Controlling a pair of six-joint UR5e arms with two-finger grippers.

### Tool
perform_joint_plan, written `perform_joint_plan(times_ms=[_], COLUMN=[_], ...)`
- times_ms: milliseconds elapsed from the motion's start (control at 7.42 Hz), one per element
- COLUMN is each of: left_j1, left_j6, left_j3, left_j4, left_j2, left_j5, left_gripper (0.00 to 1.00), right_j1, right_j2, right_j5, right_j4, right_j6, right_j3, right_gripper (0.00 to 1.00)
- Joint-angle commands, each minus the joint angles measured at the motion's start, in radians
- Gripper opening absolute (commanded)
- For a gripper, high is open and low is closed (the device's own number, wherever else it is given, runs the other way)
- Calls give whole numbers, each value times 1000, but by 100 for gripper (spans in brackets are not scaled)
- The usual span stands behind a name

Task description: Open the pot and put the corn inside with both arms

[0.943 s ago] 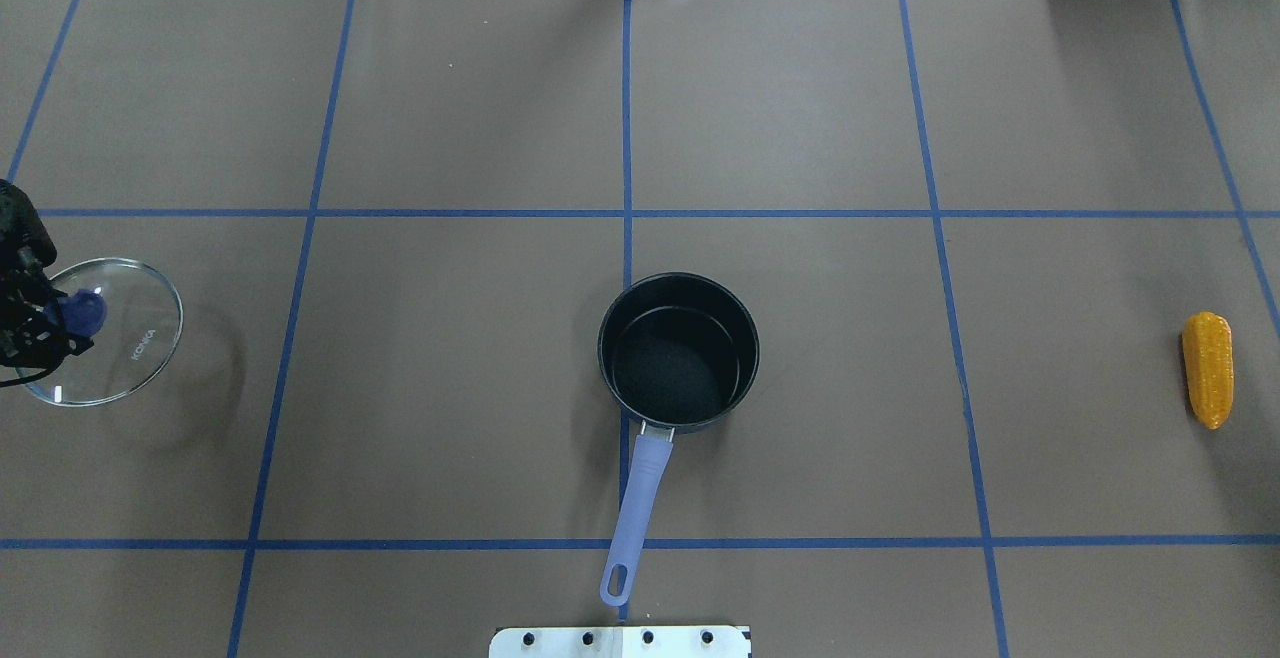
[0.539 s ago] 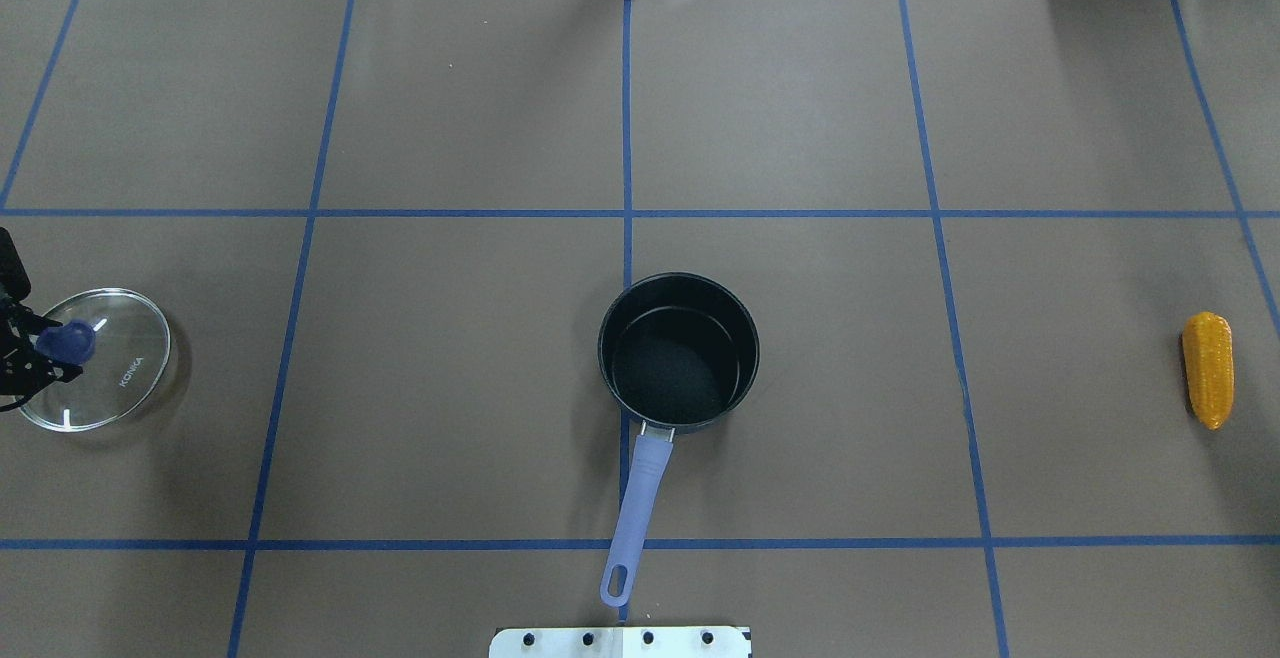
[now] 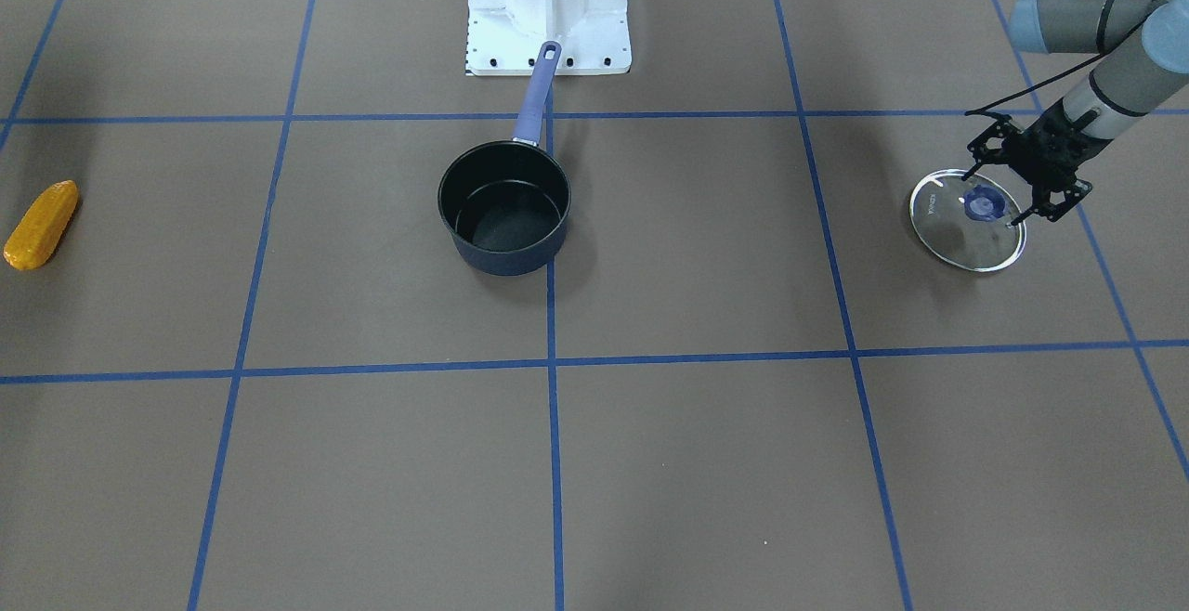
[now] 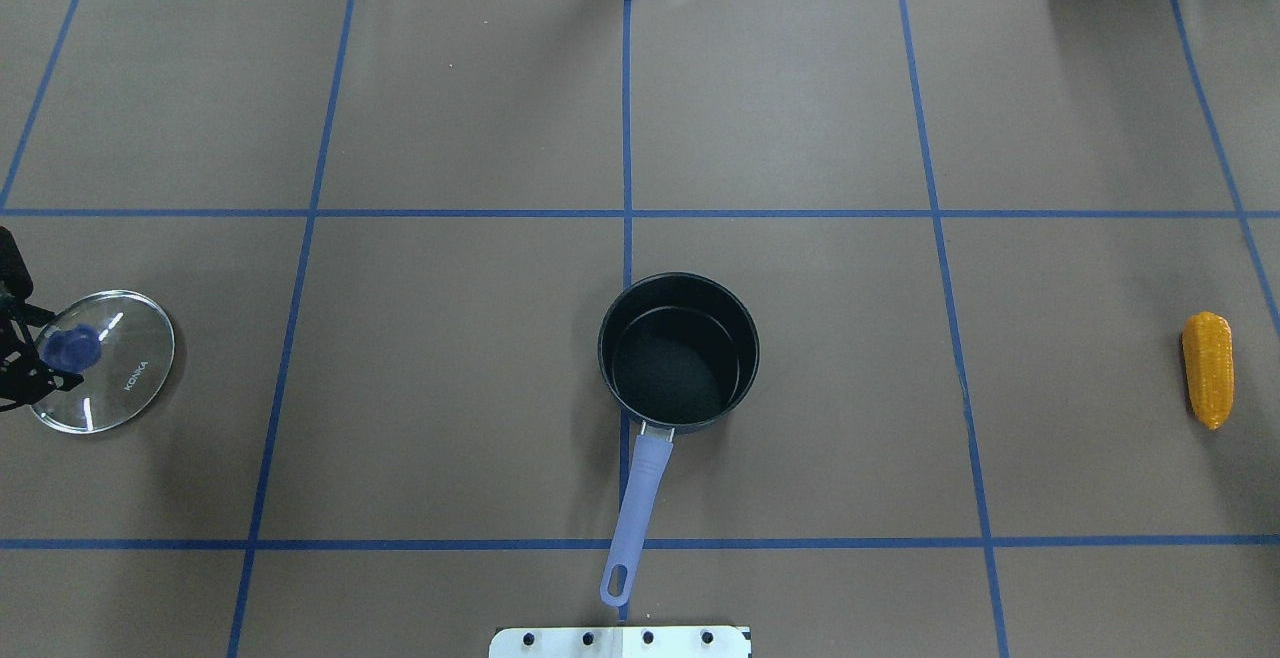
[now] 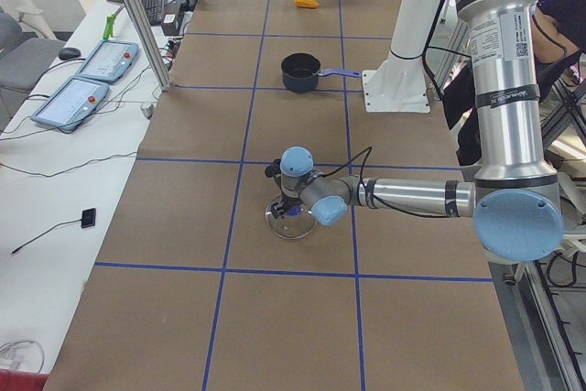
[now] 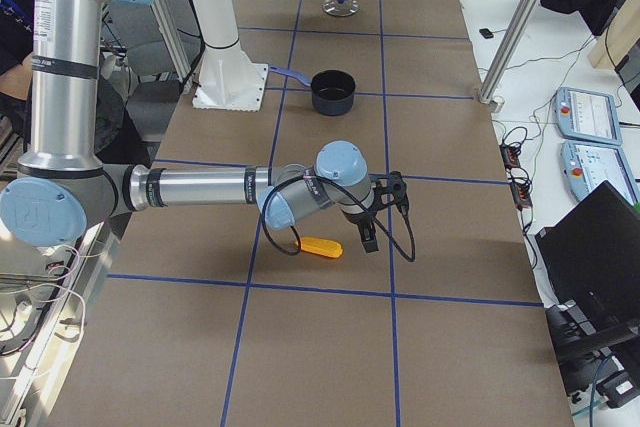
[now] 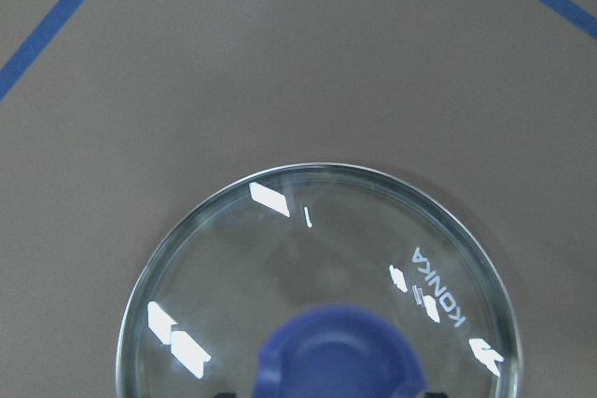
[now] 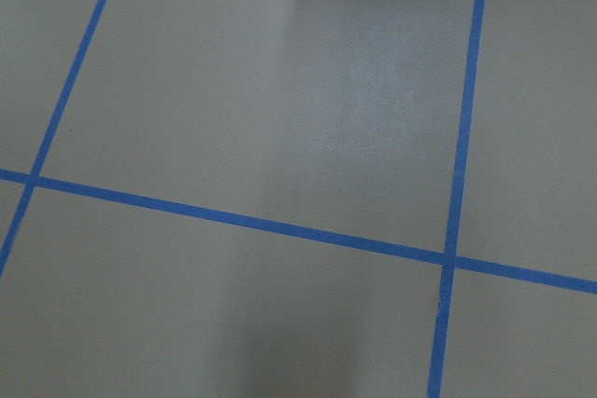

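Note:
The pot (image 4: pixel 678 353) stands open at the table's middle, empty, its purple handle (image 4: pixel 640 498) pointing at the robot base. It also shows in the front view (image 3: pixel 504 212). The corn (image 4: pixel 1208 368) lies at the far right edge of the overhead view and at the left in the front view (image 3: pixel 40 224). My left gripper (image 3: pixel 992 195) is open with its fingers either side of the blue knob (image 4: pixel 68 348) of the glass lid (image 4: pixel 120 378), which lies flat on the table. My right gripper (image 6: pixel 372 227) hovers just beside the corn (image 6: pixel 320 246); it is open.
The white robot base (image 3: pixel 548 7) stands behind the pot handle's end. Blue tape lines cross the brown table cover. The right wrist view holds only table and tape. Control tablets (image 5: pixel 82 75) and cables lie on the side bench.
The left gripper lowered the tilted lid to the table. The lid now lies flat and the fingers have spread off the knob. Pot and corn have not moved.

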Motion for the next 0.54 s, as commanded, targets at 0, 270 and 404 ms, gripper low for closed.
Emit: perform_joint_plan(times_ms=[0,270,404], left_j1=[-115,-377,-423], left_j6=[-104,-85,-41], left_j3=[-10,-55,-100], left_j4=[47,357,523], left_j2=[-12,-74,-77], left_j5=[-46,-140,-141], left_gripper=[99,99,99], right_j1=[0,0,0], right_j2=[4,10,10], right_j5=[0,2,2], right_j4=[0,-3,-3], right_j6=[0,0,0], right_j3=[0,0,0], right_gripper=[100,100,100])
